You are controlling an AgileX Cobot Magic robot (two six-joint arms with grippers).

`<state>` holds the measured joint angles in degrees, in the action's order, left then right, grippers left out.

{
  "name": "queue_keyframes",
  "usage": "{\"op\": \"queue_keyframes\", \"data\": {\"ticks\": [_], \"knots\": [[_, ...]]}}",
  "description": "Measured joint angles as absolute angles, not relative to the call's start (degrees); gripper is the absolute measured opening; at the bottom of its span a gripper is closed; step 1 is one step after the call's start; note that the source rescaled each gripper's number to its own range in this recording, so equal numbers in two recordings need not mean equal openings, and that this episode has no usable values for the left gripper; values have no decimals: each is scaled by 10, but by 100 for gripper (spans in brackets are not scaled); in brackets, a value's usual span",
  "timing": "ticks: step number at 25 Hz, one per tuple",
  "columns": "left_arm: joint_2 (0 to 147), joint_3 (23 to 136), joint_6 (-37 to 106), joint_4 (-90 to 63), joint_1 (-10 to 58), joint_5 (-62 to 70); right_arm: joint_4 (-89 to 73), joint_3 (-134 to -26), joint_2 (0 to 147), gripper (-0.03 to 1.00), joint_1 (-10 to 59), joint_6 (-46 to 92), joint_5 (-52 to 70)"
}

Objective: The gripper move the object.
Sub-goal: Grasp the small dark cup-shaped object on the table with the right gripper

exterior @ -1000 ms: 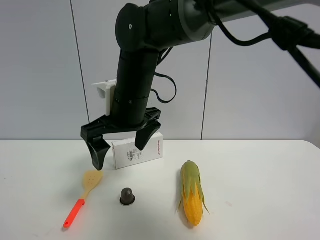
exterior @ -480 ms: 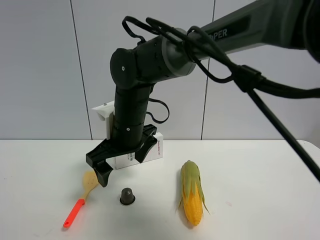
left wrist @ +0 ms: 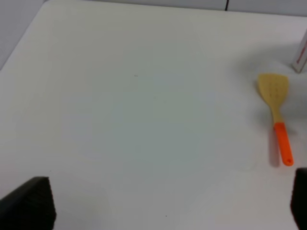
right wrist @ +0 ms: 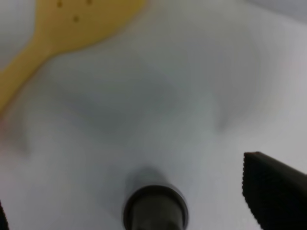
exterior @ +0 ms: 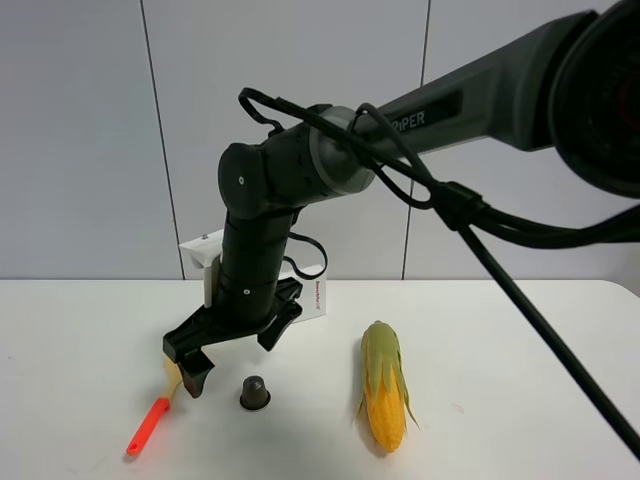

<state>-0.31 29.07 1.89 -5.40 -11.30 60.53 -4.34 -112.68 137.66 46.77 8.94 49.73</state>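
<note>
The object, a tiny dark capsule (exterior: 254, 392), stands on the white table (exterior: 500, 350) between the spatula and the corn. My right gripper (exterior: 232, 358), a black claw on a thick black arm, is open and hangs low just behind and left of the capsule, without touching it. In the right wrist view the capsule (right wrist: 154, 207) shows blurred between the spread fingers (right wrist: 276, 191) of the right gripper (right wrist: 127, 194). My left gripper (left wrist: 165, 206) is open and empty over bare table, and does not show in the exterior view.
A wooden spatula with an orange handle (exterior: 155, 420) lies left of the capsule; it also shows in the left wrist view (left wrist: 277, 110). A corn cob (exterior: 385, 388) lies to the right. A white box (exterior: 312, 292) stands behind the arm.
The right gripper has come down from well above the table to just over it, close behind the capsule. The objects have not moved.
</note>
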Motion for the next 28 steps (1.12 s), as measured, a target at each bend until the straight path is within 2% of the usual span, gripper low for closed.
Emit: {"op": "queue_keyframes", "data": {"ticks": [6, 28], "knots": [[-3, 291, 19, -54, -113, 605, -42, -1127, 1387, 91, 466, 97, 498], [-3, 291, 18, -54, -113, 605, -15, -1127, 1408, 90, 455, 106, 538]]}}
